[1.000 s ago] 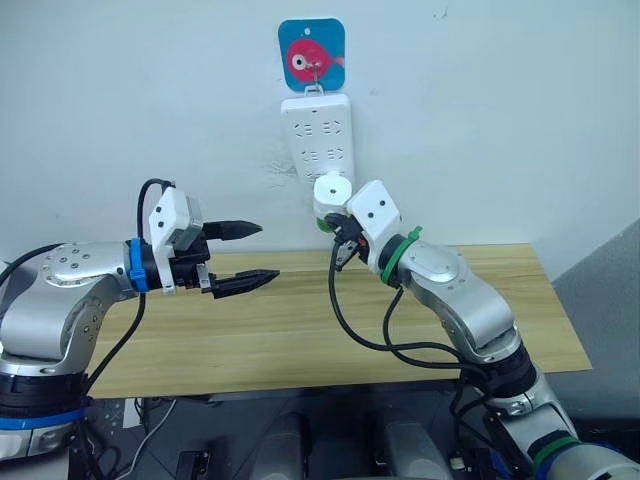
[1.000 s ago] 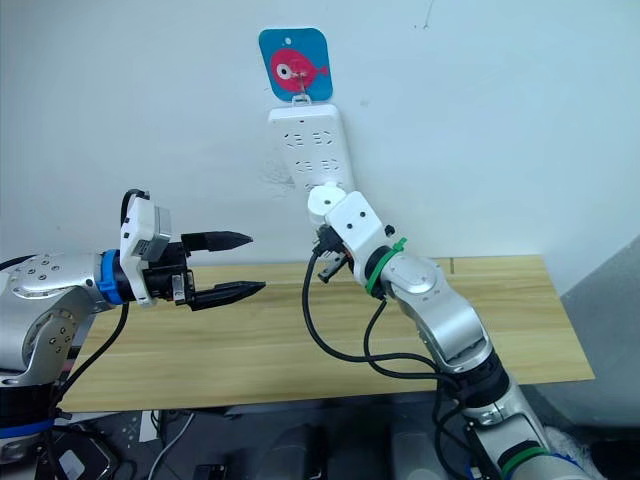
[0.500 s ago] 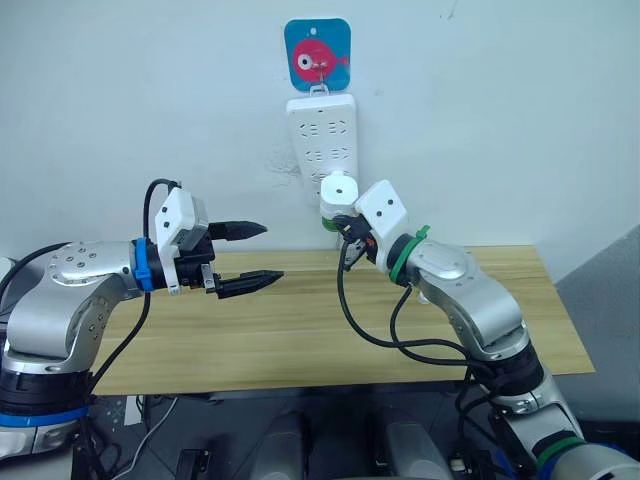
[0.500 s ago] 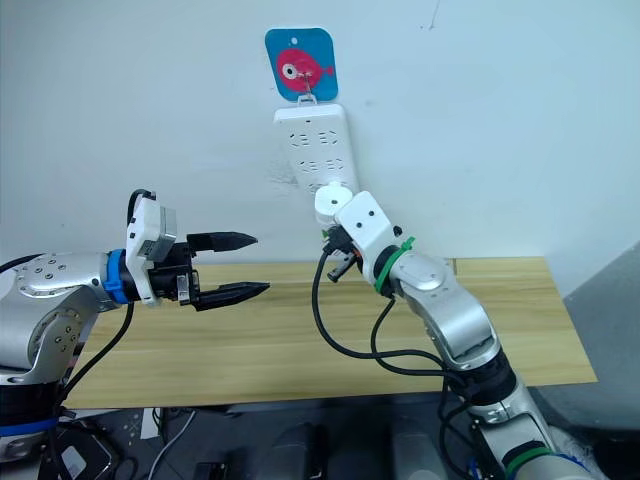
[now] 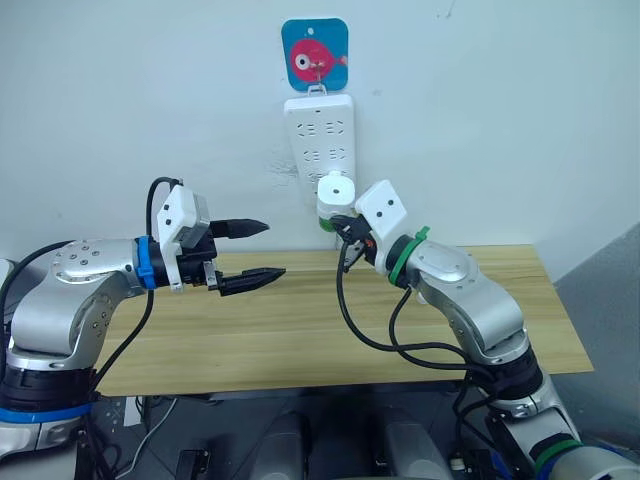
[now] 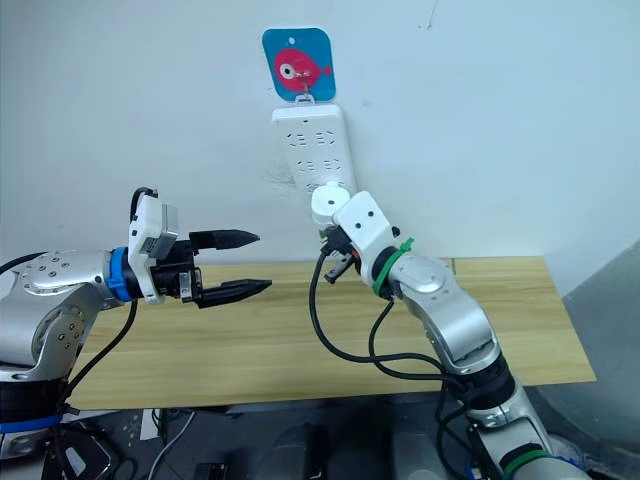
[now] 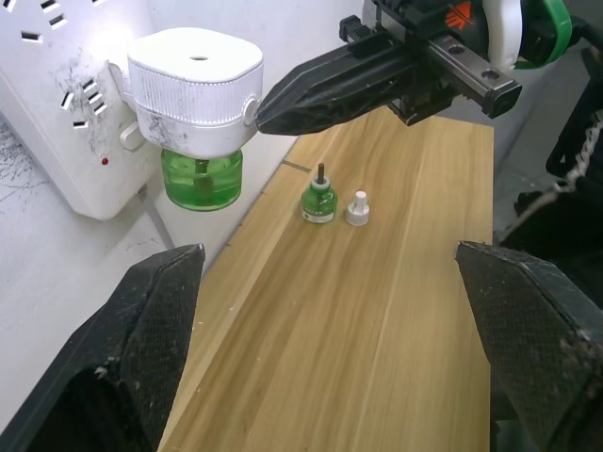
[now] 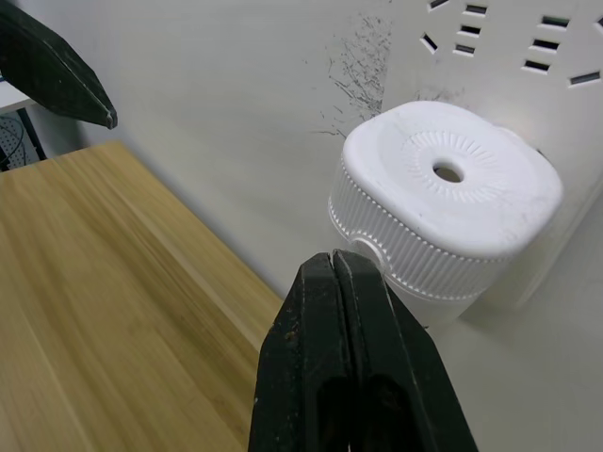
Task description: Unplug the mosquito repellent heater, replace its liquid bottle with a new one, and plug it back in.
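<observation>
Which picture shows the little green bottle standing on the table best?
The left wrist view: the spare bottle stands upright on the table beside a small white cap, nothing in front of it. In the eye views the right arm covers that spot, and the right wrist view looks at the heater instead.

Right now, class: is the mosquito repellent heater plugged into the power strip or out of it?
Plugged in. The mosquito repellent heater sits against the power strip on the wall, its green bottle hanging beneath.
</observation>
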{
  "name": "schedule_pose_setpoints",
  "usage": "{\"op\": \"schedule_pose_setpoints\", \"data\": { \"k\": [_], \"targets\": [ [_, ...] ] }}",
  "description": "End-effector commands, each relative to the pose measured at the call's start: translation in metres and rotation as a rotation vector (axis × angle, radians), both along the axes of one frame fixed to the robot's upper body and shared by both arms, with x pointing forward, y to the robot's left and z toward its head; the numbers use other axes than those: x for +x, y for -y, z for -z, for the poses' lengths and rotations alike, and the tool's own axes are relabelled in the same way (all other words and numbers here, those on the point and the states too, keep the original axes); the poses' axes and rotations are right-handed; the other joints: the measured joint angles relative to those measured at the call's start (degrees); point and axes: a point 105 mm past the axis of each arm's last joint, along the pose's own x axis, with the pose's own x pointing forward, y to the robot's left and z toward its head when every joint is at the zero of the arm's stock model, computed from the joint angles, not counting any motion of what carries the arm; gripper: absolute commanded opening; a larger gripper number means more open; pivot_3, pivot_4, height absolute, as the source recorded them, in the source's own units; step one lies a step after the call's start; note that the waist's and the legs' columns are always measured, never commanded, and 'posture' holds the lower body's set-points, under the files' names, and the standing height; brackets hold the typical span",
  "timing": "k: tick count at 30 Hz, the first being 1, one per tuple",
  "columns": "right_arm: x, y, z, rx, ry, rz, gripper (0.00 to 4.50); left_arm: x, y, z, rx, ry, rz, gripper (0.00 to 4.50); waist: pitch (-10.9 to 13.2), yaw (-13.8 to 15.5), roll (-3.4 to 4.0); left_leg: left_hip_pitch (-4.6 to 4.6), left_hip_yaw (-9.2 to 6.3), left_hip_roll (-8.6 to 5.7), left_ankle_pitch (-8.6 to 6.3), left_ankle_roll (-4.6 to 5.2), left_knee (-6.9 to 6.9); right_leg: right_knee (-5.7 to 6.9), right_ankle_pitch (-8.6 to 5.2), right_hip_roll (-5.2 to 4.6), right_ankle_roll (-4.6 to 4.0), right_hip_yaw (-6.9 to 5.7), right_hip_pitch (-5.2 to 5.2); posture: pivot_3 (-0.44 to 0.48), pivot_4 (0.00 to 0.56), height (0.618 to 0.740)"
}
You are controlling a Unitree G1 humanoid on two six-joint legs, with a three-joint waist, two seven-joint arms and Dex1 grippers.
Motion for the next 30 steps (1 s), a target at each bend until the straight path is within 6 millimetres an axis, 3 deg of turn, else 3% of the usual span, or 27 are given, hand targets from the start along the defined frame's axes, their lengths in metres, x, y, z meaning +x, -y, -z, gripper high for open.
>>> {"op": "schedule_pose_setpoints", "data": {
  "k": [1, 6, 14, 30],
  "targets": [
    [0.004, 0.004, -0.017, 0.027, 0.073, 0.037, 0.02, -0.001, 0.003, -0.008, 0.000, 0.038, 0.017, 4.50, 0.0, 0.0, 0.00, 0.00, 0.00, 0.00, 0.00, 0.00, 0.00, 0.00, 0.00, 0.00, 0.00, 0.00, 0.00, -0.085, 0.184, 0.740],
    [0.010, 0.011, -0.018, 0.004, 0.084, 0.077, 0.02, -0.001, 0.004, -0.008, -0.001, 0.038, 0.020, 4.50, 0.0, 0.0, 0.00, 0.00, 0.00, 0.00, 0.00, 0.00, 0.01, 0.00, 0.00, 0.00, 0.00, 0.00, 0.01, -0.088, 0.182, 0.740],
    [0.003, 0.009, -0.010, -0.030, 0.053, 0.022, 0.02, 0.000, 0.005, -0.008, -0.003, 0.039, 0.026, 4.50, 0.0, 0.1, 0.00, 0.00, -0.01, -0.01, 0.02, -0.02, 0.04, 0.00, 0.00, 0.00, 0.00, 0.00, 0.03, -0.093, 0.181, 0.740],
    [0.010, 0.018, -0.017, -0.012, 0.095, 0.092, 0.02, 0.000, 0.007, -0.009, -0.007, 0.041, 0.028, 4.50, 0.0, 0.1, 0.00, 0.00, 0.00, -0.01, 0.02, -0.02, 0.03, 0.00, 0.00, 0.00, 0.00, 0.00, 0.03, -0.092, 0.177, 0.740]
  ]
}}
